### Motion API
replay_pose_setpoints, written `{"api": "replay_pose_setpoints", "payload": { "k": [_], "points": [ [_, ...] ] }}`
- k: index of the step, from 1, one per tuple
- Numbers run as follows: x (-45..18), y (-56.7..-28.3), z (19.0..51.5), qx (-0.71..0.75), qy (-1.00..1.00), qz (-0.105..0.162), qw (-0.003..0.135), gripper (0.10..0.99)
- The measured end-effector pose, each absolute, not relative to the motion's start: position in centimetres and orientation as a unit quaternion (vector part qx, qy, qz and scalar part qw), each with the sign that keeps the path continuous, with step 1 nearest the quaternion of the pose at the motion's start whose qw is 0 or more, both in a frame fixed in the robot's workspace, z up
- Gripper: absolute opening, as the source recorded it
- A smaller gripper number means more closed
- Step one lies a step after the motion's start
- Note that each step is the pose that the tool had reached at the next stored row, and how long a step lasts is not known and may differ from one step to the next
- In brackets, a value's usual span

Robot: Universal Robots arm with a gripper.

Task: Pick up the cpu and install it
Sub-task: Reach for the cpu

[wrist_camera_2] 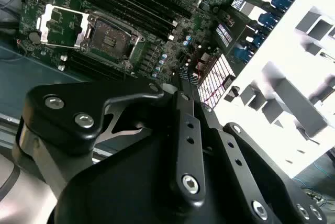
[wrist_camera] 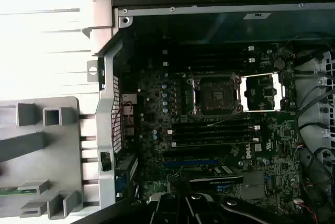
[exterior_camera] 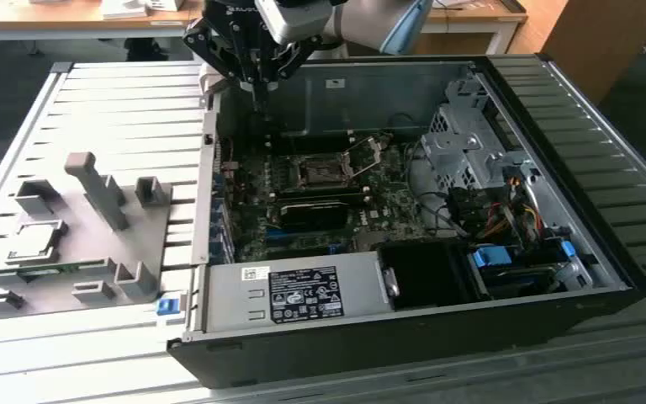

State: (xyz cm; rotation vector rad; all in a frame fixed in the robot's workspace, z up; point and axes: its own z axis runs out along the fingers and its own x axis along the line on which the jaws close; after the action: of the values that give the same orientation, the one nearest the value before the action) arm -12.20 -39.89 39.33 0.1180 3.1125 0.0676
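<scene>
Gripper (exterior_camera: 260, 91) hangs over the rear of the 1 open case (exterior_camera: 413, 345), fingers together and holding nothing. 1 cpu (exterior_camera: 34, 240) lies flat on the 1 tray (exterior_camera: 87, 252) at the exterior view's left, well apart from the gripper, near 1 green memory stick (exterior_camera: 37, 271). 1 socket (exterior_camera: 320, 172) has its frame lifted.

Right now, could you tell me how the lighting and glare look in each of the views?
In the exterior view the light is even and the cpu on the grey tray reads plainly; in the first wrist view the table slats are washed out white while the case interior lies in shadow; in the second wrist view that tray glares white beside the well-lit motherboard.
</scene>
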Motion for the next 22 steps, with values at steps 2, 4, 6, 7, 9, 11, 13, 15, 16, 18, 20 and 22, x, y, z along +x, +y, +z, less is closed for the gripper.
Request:
{"api": "replay_pose_setpoints", "payload": {
  "k": [2,4,6,7,9,11,13,15,16,18,20,22],
  "points": [
    [-12.2,-39.9,39.3,0.038,0.999,0.022,0.013,0.106],
    [-12.2,-39.9,39.3,0.038,0.999,0.022,0.013,0.106],
    [-12.2,-39.9,39.3,0.038,0.999,0.022,0.013,0.106],
    [-12.3,-39.9,39.3,0.038,0.999,0.022,0.013,0.106],
    [-12.3,-39.9,39.3,0.038,0.999,0.022,0.013,0.106],
    [-12.5,-39.9,39.3,0.038,0.999,0.022,0.013,0.106],
    [-12.7,-39.9,39.3,0.038,0.999,0.022,0.013,0.106],
    [-12.8,-39.9,39.3,0.038,0.999,0.022,0.013,0.106],
    [-12.9,-39.9,39.3,0.038,0.999,0.022,0.013,0.106],
    [-13.1,-39.9,39.3,0.038,0.999,0.022,0.013,0.106],
    [-13.2,-39.9,39.3,0.038,0.999,0.022,0.013,0.106],
    [-13.4,-39.9,39.2,0.038,0.999,0.022,0.013,0.106]
  ]
}}
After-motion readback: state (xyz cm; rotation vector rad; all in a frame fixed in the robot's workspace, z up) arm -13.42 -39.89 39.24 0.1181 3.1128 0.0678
